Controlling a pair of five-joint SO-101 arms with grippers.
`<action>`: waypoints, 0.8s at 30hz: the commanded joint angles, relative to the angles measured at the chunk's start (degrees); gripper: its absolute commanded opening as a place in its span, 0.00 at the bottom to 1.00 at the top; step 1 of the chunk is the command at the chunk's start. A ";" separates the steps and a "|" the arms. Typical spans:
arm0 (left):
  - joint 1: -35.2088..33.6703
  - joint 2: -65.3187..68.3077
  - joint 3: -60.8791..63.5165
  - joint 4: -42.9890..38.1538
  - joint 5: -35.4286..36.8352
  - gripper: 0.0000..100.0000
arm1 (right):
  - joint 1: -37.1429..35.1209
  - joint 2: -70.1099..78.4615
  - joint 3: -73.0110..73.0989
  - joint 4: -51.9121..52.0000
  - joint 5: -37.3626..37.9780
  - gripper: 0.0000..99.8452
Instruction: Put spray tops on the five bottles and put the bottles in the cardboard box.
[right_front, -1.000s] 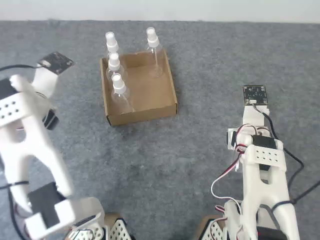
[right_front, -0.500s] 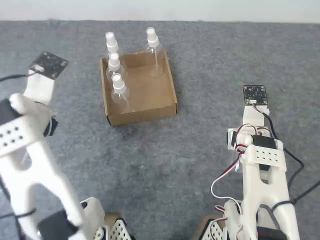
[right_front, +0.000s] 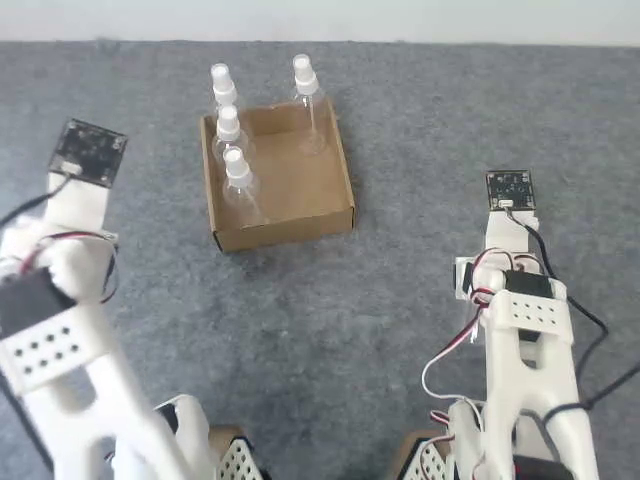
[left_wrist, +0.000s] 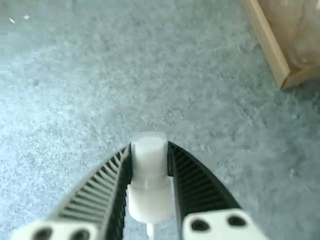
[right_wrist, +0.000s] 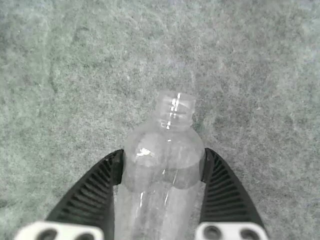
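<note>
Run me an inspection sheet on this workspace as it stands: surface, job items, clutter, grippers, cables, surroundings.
Surface: grey carpet, lying flat.
Job's things: cardboard box open; four capped bottles at it, three plainly inside, and I cannot tell for the far-left one; fifth bottle uncapped; one loose spray top.
Clutter: nothing seen.
Grippers: left gripper shut on the spray top; right gripper shut on the fifth bottle, just below its open neck.
Cables: red, white and black wires looped along both arms, off the carpet.
Surroundings: pale wall beyond the carpet's far edge.
</note>
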 joint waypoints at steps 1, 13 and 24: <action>0.26 -4.66 1.10 -4.48 3.96 0.01 | -0.40 -7.69 0.53 2.33 -0.18 0.06; 1.76 -11.43 2.07 -5.98 20.75 0.01 | -0.66 -24.84 6.95 4.44 -0.26 0.06; 6.59 -24.35 2.42 -7.56 38.51 0.01 | -1.89 -33.10 8.35 7.87 -0.09 0.06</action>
